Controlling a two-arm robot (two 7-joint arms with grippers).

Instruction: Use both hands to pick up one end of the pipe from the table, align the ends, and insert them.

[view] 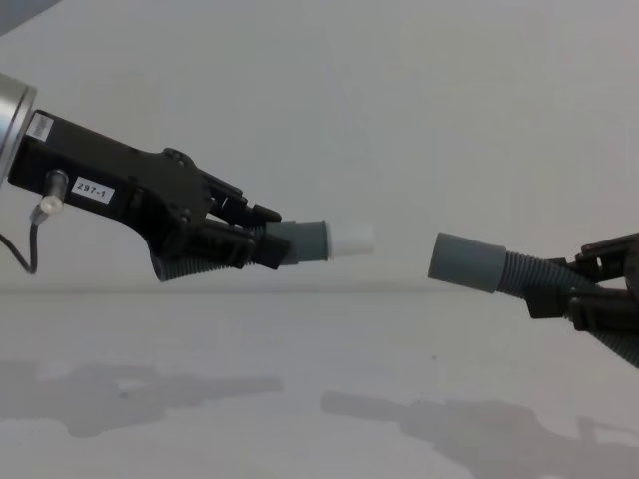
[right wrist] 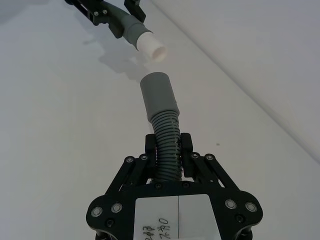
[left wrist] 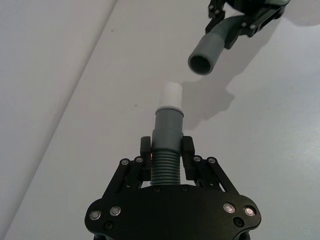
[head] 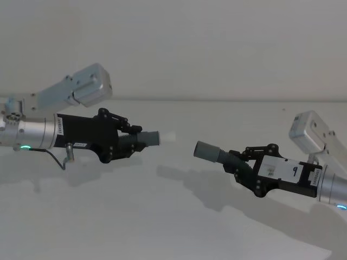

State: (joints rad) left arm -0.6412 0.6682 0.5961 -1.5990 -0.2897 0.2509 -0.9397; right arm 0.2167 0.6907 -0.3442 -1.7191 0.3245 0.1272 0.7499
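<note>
Both pipe pieces hang in the air above the white table (head: pixel 162 216). My left gripper (head: pixel 135 140) (left wrist: pixel 166 150) (view: pixel 262 242) is shut on the ribbed part of one piece, whose grey cuff (head: pixel 152 137) ends in a white tip (view: pixel 352 239) (left wrist: pixel 171 94) pointing right. My right gripper (head: pixel 239 161) (right wrist: pixel 167 146) (view: pixel 561 289) is shut on the ribs of the other piece. Its wider grey cuff (head: pixel 207 150) (right wrist: pixel 159 95) (view: pixel 467 261) points left, open mouth facing the tip. A short gap separates the two ends, and the wide cuff sits slightly lower.
A plain white wall (head: pixel 190 43) rises behind the table. Grey arm links (head: pixel 81 86) (head: pixel 312 130) stand behind each wrist, and a thin cable (head: pixel 58 158) hangs under the left wrist. Shadows of both arms lie on the bare table below.
</note>
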